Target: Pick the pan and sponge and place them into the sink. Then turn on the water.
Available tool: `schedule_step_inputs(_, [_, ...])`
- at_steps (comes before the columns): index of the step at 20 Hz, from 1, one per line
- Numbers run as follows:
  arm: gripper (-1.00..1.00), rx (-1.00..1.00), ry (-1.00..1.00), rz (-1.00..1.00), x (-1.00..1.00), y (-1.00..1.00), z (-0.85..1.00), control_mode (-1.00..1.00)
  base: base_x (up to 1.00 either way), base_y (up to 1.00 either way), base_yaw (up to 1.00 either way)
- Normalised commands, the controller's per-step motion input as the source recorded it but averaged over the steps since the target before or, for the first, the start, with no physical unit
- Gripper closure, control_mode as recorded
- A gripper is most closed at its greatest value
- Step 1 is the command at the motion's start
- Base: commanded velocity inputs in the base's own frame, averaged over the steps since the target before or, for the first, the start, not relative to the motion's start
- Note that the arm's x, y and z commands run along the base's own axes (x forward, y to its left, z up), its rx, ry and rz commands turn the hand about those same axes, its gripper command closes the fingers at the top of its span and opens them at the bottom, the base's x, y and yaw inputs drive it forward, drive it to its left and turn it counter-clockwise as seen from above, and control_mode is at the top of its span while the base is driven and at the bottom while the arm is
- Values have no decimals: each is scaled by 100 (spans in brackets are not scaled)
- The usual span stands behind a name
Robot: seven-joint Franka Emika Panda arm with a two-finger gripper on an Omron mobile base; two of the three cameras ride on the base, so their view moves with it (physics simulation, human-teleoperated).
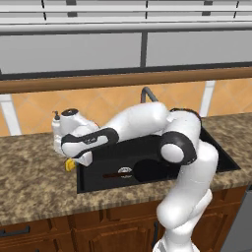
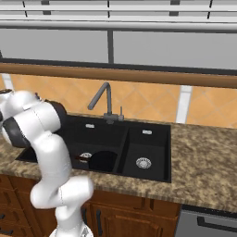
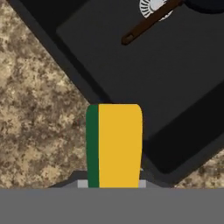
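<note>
Hand view puts the gripper (image 3: 114, 186) clamped on the sponge (image 3: 114, 146), yellow body and green scouring strip standing up out of the bottom of the picture, so you've got it grasped. It sits over the sink (image 3: 70, 72) rim at the left end, partly above the granite counter (image 3: 35, 109), partly above the black basin. I can't tell from these views whether it's lifted clear of the counter.

From the left base view the gripper (image 1: 74, 160) is at the sink's (image 1: 81, 184) left edge with a bit of yellow sponge (image 1: 70, 165) showing under it, just in front of the white soap dispenser (image 1: 57, 127).

Pan (image 1: 147, 171) is already in the left basin, handle pointing toward the left wall; the right base view shows the pan (image 2: 102, 160) beside the drain there.

So my read: pan step done, sponge step in hand. Next you need to carry the sponge inward over the left basin, clear of the rim and of the pan handle (image 3: 146, 24), then let go. After that, the faucet (image 2: 102, 99) at the back edge; no water running yet.
</note>
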Motion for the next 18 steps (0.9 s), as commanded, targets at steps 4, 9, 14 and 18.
schedule_step_inputs(4, [100,20,0,0,1,-100,0,-100,0,0,0])
schedule_step_inputs(9, [100,10,4,0,10,-100,0,-100,0,0,0])
schedule_step_inputs(14, [100,0,7,0,12,-90,0,-100,0,0,0])
schedule_step_inputs(18, [100,0,16,0,31,-70,0,-100,0,0,0])
